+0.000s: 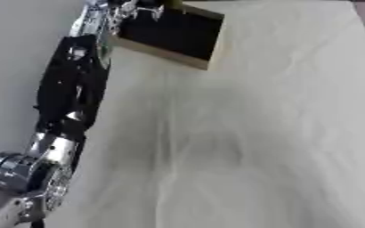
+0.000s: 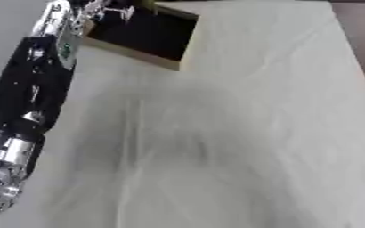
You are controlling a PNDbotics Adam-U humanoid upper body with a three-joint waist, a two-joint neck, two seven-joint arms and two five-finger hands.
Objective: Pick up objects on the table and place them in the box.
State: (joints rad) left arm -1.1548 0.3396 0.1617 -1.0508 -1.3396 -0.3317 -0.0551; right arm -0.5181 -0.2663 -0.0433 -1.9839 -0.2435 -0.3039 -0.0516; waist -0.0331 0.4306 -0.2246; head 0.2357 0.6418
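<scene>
the robot's left arm (image 1: 69, 93) reaches far up the left side of the bench (image 1: 256, 133), which has a pale cloth on it. the left hand (image 2: 107, 10) is over the open box (image 1: 174, 33) at the far left. something greenish shows at the top edge by the hand, but it is too blurry to tell what it is or if the fingers hold it. this does not look like the drop-off step. no other things show on the cloth. next, the hand would need to pull away from the box. the right hand is not seen.
</scene>
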